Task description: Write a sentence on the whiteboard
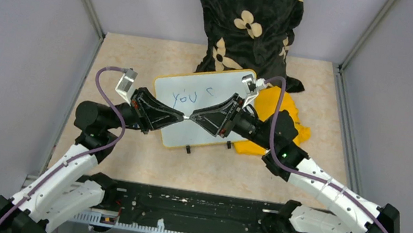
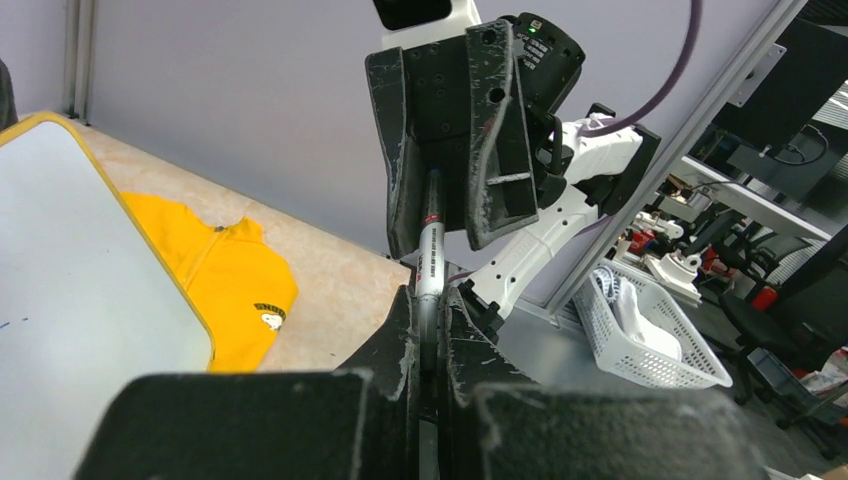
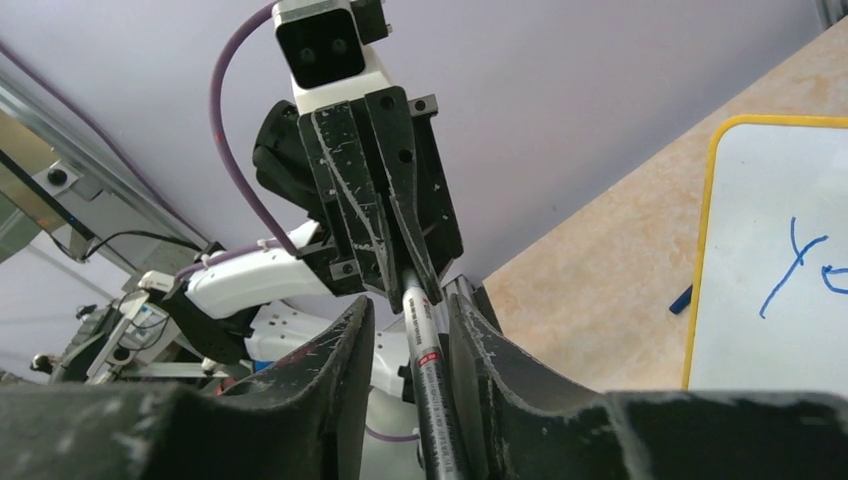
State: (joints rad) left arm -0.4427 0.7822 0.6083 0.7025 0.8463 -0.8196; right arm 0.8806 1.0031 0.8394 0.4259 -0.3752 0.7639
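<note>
Your left arm point(image 1: 69, 170) and right arm point(image 1: 329, 187) have white shells, black joints and a purple cable point(image 1: 100, 79) each; your black left pincer point(image 1: 179, 116) and right pincer point(image 1: 195, 116) are scratched white.

The top camera is looking down from six o'clock; the wrist cameras are facing each other closely, sharing the marker point(image 2: 430, 255) and whiteboard point(image 3: 780, 200).

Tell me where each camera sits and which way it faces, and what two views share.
Top: above and behind the arms, looking down at the whiteboard; both arms show, left gripper and right gripper tip to tip.
Left wrist: looks along its own fingers at the right gripper, yellow cloth alongside.
Right wrist: looks along its own fingers at the left gripper.
Shared: both wrist views show the marker between the grippers.
</note>
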